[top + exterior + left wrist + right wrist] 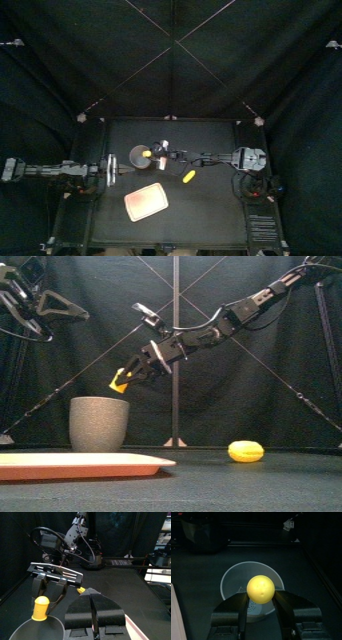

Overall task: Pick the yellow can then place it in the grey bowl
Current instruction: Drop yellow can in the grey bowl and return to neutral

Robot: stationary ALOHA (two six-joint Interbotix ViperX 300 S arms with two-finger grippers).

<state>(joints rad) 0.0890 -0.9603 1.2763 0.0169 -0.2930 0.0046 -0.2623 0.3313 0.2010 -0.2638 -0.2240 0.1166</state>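
Hanging just over the mouth of the grey bowl point(99, 423), toward its right side, the yellow can point(119, 383) is clamped between the jaws of the right gripper point(128, 377). Only a small gap is seen between can and rim. Open table point(207, 205) is left to the bowl's right, where a yellow toy point(245, 451) is set well apart. The pink tray point(80, 464) is laid nearer the front edge. The right arm is stretched slantwise down from the upper right, past the middle. The left gripper point(89, 593) is held high at the left, jaws pressed together.
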